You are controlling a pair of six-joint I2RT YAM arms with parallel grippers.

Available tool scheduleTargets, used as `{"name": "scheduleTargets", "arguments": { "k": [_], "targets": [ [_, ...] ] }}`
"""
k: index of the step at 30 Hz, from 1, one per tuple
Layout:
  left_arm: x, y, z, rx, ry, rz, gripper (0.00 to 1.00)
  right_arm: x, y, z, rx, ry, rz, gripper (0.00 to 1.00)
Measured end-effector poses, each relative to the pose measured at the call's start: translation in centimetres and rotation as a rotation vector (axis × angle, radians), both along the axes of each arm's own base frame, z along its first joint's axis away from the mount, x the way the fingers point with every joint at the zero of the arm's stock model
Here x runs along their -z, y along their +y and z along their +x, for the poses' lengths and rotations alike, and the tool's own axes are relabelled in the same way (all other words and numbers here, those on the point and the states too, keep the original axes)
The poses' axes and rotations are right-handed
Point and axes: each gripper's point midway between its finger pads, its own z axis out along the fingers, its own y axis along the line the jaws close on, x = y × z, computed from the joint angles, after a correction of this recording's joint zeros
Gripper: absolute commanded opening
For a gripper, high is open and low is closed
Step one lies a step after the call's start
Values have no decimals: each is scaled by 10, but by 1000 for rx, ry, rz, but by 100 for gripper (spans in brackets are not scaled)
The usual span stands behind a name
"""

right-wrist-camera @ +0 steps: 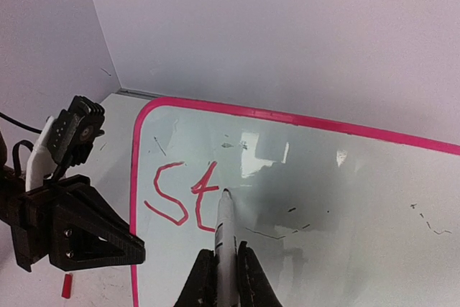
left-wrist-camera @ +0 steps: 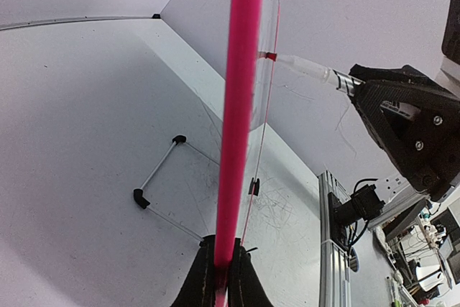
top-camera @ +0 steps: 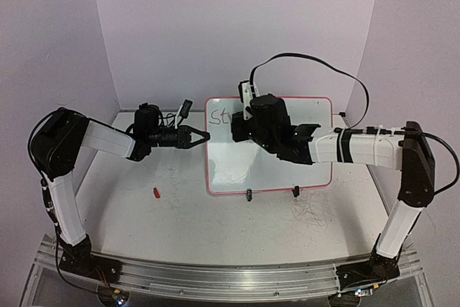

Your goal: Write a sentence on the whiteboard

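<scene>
The whiteboard (top-camera: 244, 167) stands upright on the table, pink-rimmed, with red letters "St", the start of the sentence (right-wrist-camera: 180, 199), near its top left corner (top-camera: 218, 116). My left gripper (top-camera: 203, 136) is shut on the board's left rim; in the left wrist view the pink rim (left-wrist-camera: 241, 106) runs straight up from the jaws (left-wrist-camera: 224, 278). My right gripper (right-wrist-camera: 226, 275) is shut on a white marker (right-wrist-camera: 225, 231). The marker's tip touches the board just right of the "t". In the left wrist view the marker (left-wrist-camera: 309, 70) reaches the board from the right.
A small red cap (top-camera: 156, 193) lies on the table left of the board, also seen in the right wrist view (right-wrist-camera: 66, 285). Two black clip feet (top-camera: 249, 194) (top-camera: 295, 191) sit on the board's bottom edge. Grey scribbles (top-camera: 313, 213) mark the tabletop. Walls close the back and sides.
</scene>
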Motion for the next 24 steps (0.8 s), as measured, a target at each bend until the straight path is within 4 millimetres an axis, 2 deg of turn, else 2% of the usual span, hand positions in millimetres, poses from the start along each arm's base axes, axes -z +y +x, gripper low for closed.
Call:
{"name": "scheduleTargets", "arguments": {
  "k": [13,24],
  "targets": [
    [0,0,0,0,0,0,0,-1,-3,3,25,-9,-1,0],
    [0,0,1,-3,1,1,0,9,-7,-1,30,11,-8,0]
  ]
}}
